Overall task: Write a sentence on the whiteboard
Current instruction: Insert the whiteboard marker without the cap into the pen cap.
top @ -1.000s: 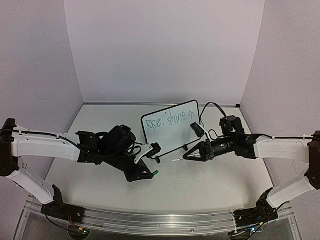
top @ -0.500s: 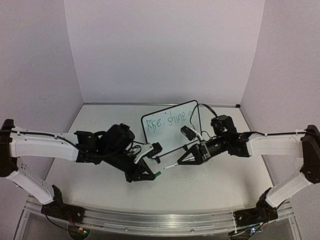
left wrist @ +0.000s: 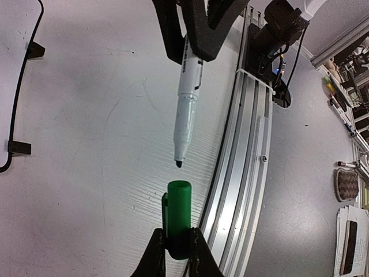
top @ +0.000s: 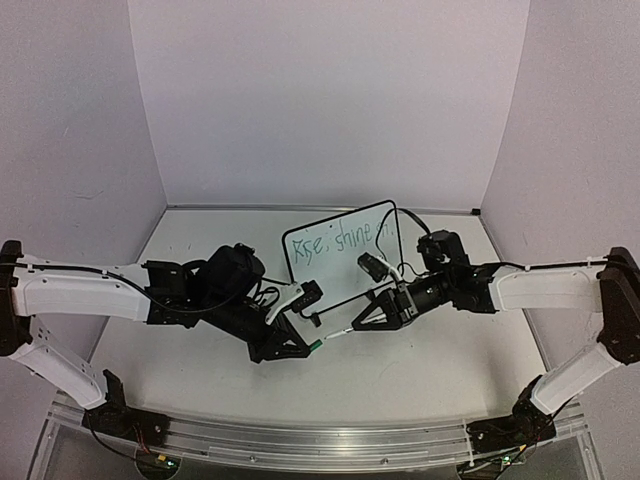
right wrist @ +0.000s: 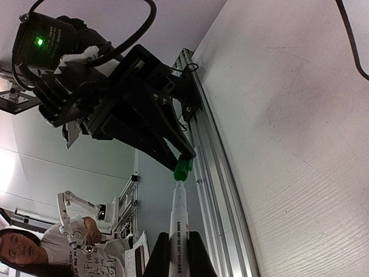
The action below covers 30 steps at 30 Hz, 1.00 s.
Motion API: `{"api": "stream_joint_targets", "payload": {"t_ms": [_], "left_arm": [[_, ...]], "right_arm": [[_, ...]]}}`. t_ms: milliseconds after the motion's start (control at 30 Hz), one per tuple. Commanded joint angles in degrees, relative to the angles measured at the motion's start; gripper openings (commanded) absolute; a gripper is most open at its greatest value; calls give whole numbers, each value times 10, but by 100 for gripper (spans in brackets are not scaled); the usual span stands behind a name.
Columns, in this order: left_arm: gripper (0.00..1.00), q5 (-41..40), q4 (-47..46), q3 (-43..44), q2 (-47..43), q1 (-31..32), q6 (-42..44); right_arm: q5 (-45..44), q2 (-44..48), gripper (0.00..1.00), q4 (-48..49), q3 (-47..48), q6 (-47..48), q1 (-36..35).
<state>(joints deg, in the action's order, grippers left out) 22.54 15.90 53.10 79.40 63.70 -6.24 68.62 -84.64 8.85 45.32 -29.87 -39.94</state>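
Observation:
The whiteboard (top: 335, 275) stands tilted at the back middle of the table. The green sentence (top: 338, 243) runs along its upper part; its right end is hidden behind my right arm. My left gripper (top: 303, 349) is shut on the green marker cap (left wrist: 178, 213), open end pointing out. My right gripper (top: 366, 317) is shut on the white marker pen (right wrist: 180, 225). The pen's dark tip (left wrist: 179, 164) sits a small gap short of the cap's mouth, roughly in line with it. The cap also shows in the right wrist view (right wrist: 183, 169). The board's black frame edge and feet (left wrist: 19, 148) show at the left of the left wrist view.
An aluminium rail (top: 300, 440) runs along the table's near edge, below both grippers. White walls close in the table on three sides. A black cable (top: 415, 225) loops off the right wrist near the board's right edge.
My right gripper has moved left and down with the pen, away from the board, bringing its tip up to the cap. My left gripper has barely moved.

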Motion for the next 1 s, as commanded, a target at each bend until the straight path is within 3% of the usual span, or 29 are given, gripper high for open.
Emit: {"api": "stream_joint_targets", "payload": {"t_ms": [0, 967], "left_arm": [[0, 12, -23, -5, -18, 2, -2], [0, 23, 2, 20, -9, 2, 16]], "right_arm": [[10, -6, 0, 6, 27, 4, -6], [18, -44, 0, -17, 52, 20, -26]]}}
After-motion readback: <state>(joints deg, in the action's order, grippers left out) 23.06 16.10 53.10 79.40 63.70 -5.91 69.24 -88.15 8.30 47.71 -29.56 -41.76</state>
